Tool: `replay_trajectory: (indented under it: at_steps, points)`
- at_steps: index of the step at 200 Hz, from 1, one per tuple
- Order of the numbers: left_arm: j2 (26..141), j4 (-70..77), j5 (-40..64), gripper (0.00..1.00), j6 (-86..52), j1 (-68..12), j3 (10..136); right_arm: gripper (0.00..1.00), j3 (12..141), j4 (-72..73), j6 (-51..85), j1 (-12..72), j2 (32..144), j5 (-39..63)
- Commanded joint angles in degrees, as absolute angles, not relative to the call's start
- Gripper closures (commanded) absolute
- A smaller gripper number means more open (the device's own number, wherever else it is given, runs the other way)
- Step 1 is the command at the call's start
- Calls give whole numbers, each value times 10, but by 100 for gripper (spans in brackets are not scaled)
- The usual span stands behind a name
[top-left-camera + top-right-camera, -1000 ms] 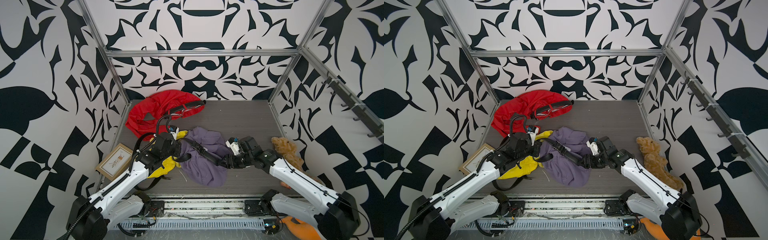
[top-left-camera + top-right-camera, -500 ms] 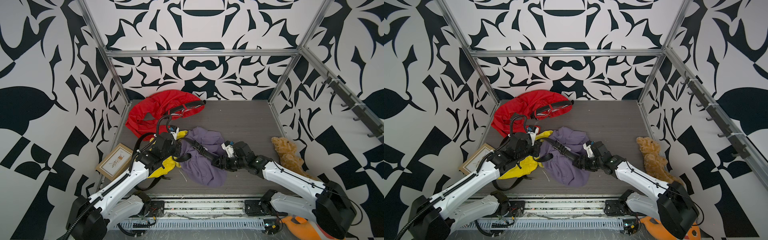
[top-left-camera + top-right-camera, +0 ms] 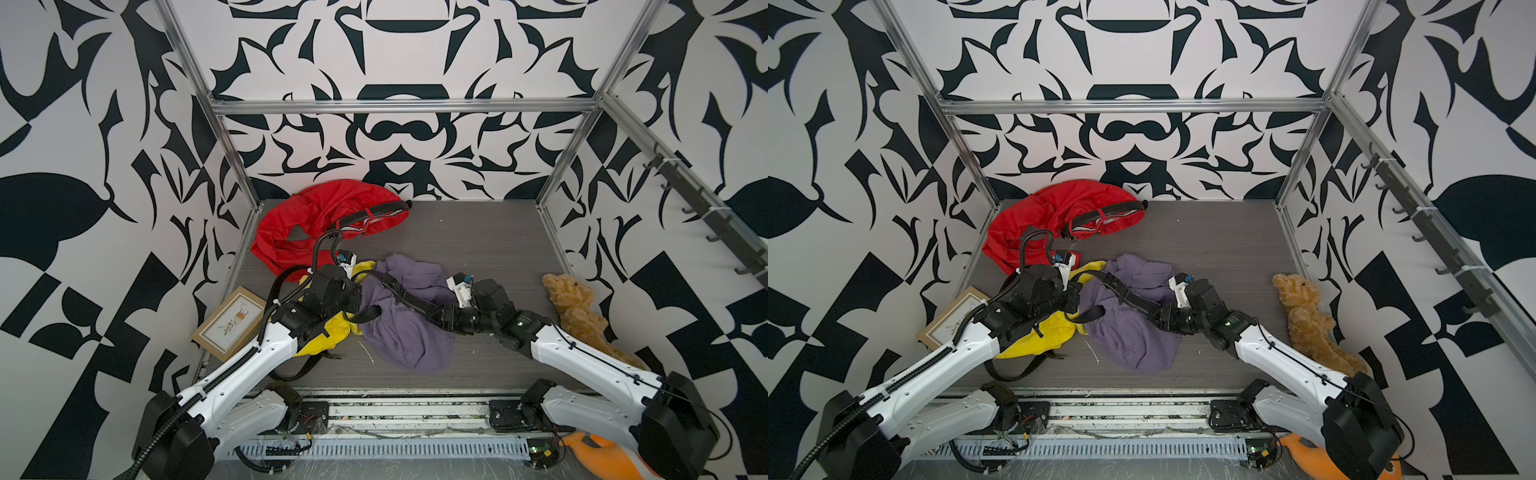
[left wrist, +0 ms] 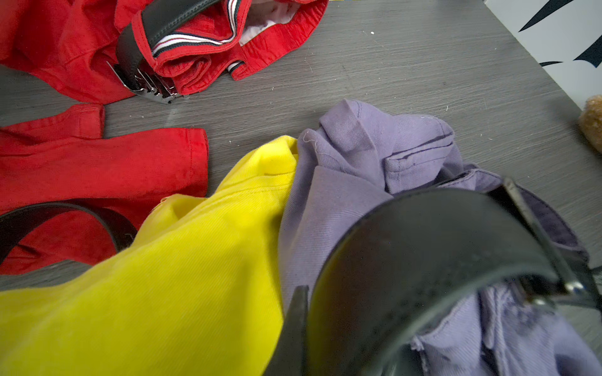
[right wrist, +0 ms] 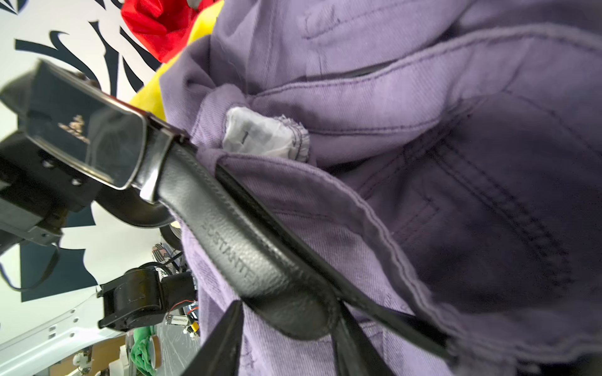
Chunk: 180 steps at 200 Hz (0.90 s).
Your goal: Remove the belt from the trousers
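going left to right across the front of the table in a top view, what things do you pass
picture frame → yellow trousers → purple trousers → teddy bear

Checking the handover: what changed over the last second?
The right claw slid in along the belt toward the purple trousers and now straddles the strap. The left claw stayed clamped on the belt, and the clothes look unmoved.

A: What colour are the arms?
B: White shells with black joints, on both the left arm [image 3: 266,357] and the right arm [image 3: 582,353]
A: Cables?
B: Ribbed black conduit [image 3: 208,384] on the left, thin black wire [image 3: 602,359] on the right; the right end effector [image 5: 290,325] has black wedge fingers [image 5: 224,341]
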<state>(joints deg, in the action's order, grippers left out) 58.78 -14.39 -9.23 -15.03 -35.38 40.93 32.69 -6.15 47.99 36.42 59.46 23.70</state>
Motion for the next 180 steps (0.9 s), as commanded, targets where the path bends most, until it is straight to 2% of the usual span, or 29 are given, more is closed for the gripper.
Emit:
replay_trajectory:
  at_steps: [1, 82, 106, 135, 157, 180]
  points:
    - [582, -141, -86, 100, -154, -356, 422, 50, 353, -11, 484, 365, 557, 214]
    - [581, -143, -86, 100, -159, -367, 417, 46, 342, 41, 503, 361, 541, 172]
    - [581, -143, -89, 100, -160, -373, 414, 52, 347, 54, 495, 361, 544, 163]
    - [581, -146, -91, 100, -160, -378, 412, 54, 355, 56, 491, 358, 557, 176]
    - [581, -147, -94, 100, -161, -381, 413, 69, 356, 57, 495, 358, 565, 188]
    - [583, -148, -97, 100, -161, -383, 417, 93, 353, 46, 497, 358, 559, 197]
